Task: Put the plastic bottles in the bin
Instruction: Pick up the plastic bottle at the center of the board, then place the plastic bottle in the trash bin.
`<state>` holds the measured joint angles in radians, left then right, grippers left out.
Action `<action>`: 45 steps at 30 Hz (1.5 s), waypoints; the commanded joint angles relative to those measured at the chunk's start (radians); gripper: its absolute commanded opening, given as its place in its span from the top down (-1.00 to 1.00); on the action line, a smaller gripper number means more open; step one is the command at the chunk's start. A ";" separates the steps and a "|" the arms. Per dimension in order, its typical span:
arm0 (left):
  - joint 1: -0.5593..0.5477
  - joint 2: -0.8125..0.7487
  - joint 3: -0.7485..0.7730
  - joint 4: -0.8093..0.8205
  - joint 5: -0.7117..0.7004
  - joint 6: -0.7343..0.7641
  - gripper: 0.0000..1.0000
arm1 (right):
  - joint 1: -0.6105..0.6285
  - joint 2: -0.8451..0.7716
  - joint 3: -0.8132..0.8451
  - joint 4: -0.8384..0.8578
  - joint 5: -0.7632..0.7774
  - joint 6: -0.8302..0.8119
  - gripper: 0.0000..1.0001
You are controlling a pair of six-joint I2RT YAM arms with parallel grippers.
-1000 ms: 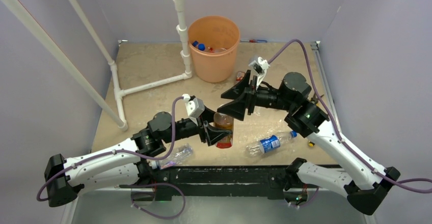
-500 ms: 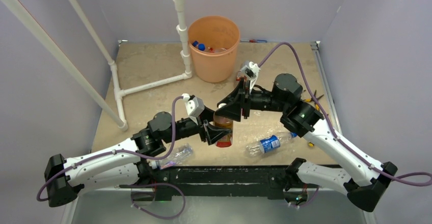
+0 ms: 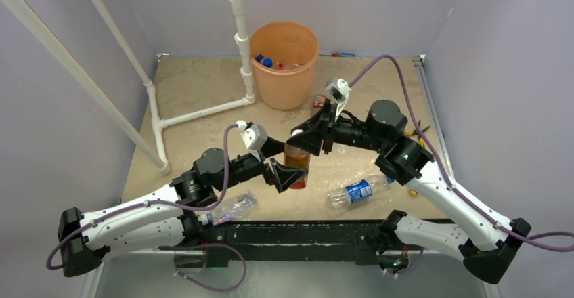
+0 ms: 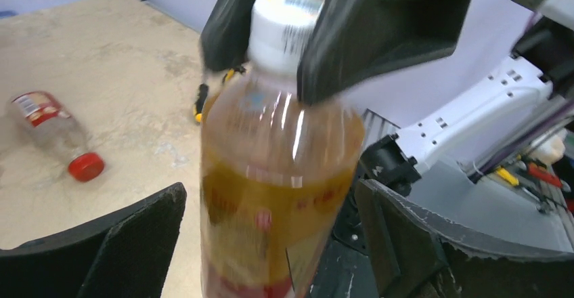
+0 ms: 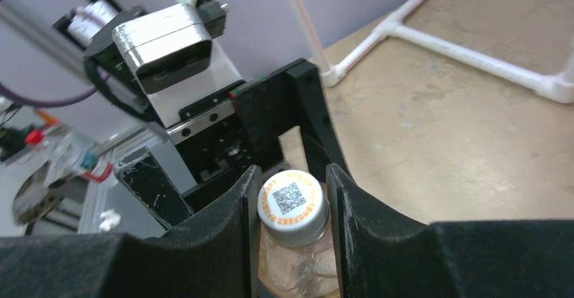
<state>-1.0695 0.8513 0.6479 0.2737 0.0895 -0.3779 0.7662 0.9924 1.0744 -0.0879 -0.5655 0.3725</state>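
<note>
Right gripper (image 5: 292, 183): we pinch the amber bottle (image 4: 277, 169) by its white cap (image 5: 291, 206).
Left gripper (image 4: 271, 193): our jaws stand spread, clear of the bottle's sides.

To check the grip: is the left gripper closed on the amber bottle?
No, the left gripper is open, with a gap on each side of the bottle.

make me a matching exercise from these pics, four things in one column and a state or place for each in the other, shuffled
1 amber bottle
2 blue-label bottle
3 left gripper
4 bin

a open, one jaw on each side of a bottle
b upright, cap pinched by the right gripper
c lying on the table
d holds blue-capped bottles

Pairs: 1-b, 2-c, 3-a, 4-d
</note>
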 commanded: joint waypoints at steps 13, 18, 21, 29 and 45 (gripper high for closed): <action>0.000 -0.628 -0.204 -0.184 -0.515 -0.155 -0.98 | -0.001 0.043 -0.063 0.678 0.840 -0.010 1.00; 0.000 -0.715 -0.182 -0.335 -0.595 -0.187 -0.99 | -0.004 0.263 0.058 0.897 0.998 -0.173 1.00; 0.000 -0.723 -0.154 -0.388 -0.596 -0.208 -0.99 | -0.012 0.364 0.113 1.045 1.011 -0.261 1.00; 0.000 -0.715 -0.150 -0.418 -0.584 -0.250 -0.99 | -0.102 0.599 0.308 1.157 1.012 -0.292 1.00; 0.000 -0.730 -0.154 -0.487 -0.683 -0.292 -0.98 | -0.218 0.930 0.597 0.991 0.864 -0.234 1.00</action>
<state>-1.0691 0.1333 0.4675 -0.1753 -0.5404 -0.6498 0.5430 1.9118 1.6077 0.8951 0.3614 0.1230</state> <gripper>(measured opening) 0.993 0.397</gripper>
